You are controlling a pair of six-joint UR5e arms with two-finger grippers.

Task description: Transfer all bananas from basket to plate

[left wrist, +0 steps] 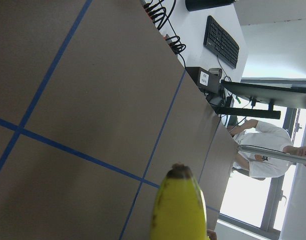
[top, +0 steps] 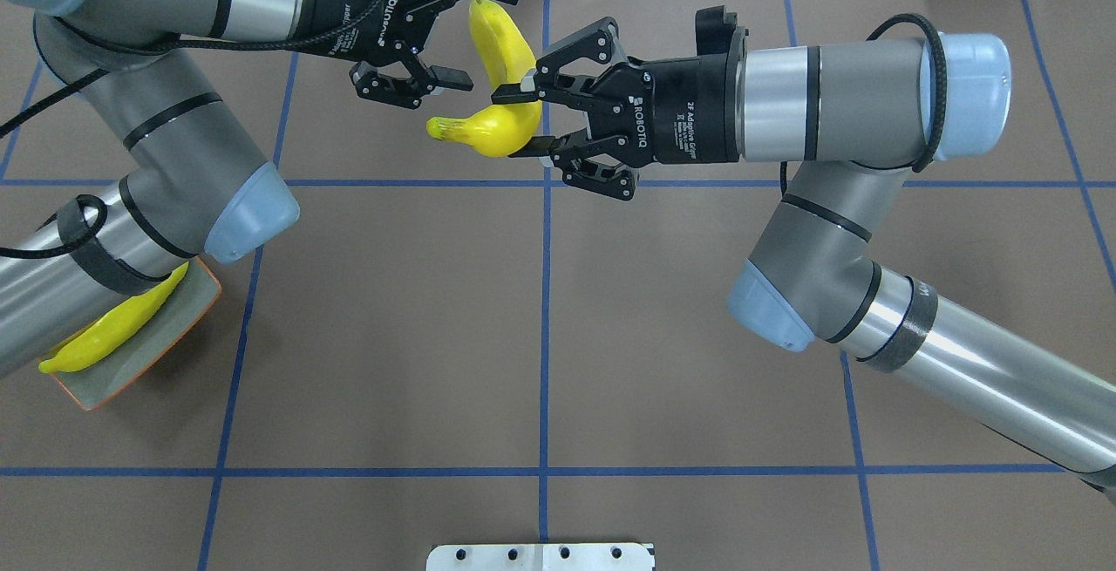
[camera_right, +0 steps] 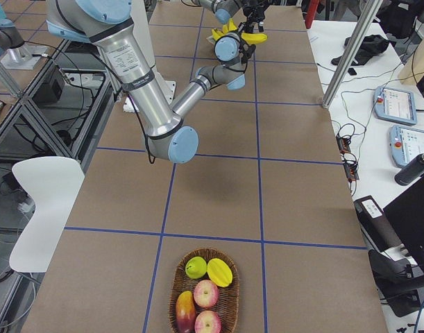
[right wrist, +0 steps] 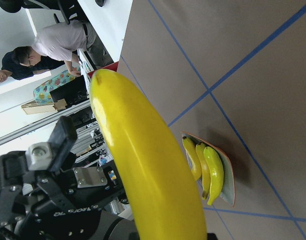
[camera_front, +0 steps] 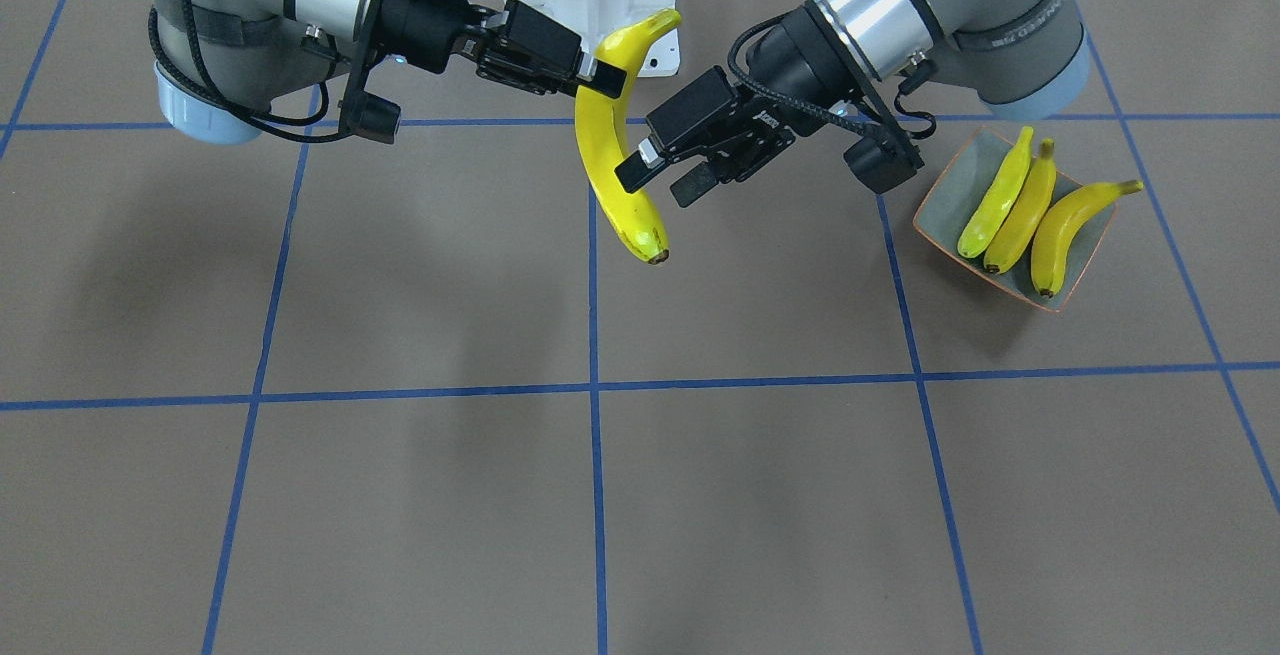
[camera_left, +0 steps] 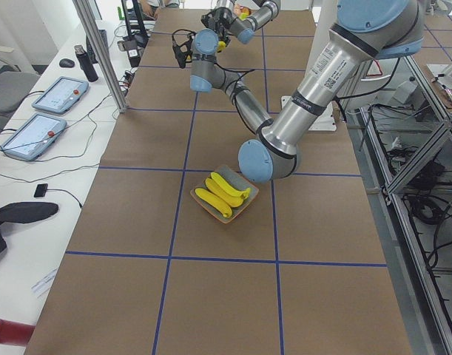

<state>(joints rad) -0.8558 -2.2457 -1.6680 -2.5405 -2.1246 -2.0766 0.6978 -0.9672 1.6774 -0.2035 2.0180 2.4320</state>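
Plainly, the right gripper [camera_front: 603, 77] has its fingers clamped on the banana [camera_front: 598, 145] — the left gripper [camera_front: 660, 185] has its fingers gaping empty at three o'clock; releasing early would likely drop it.

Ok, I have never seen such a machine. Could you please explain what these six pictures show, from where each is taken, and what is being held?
It is a robot with two arms over a brown table. Two pictures look down from above, two look along the table from its ends, and two come from small cameras on the wrists. The right claw is shut on a yellow banana held in the air; the left claw, open, is beside it. Three bananas lie on a square plate. A basket at the other end holds other fruit.
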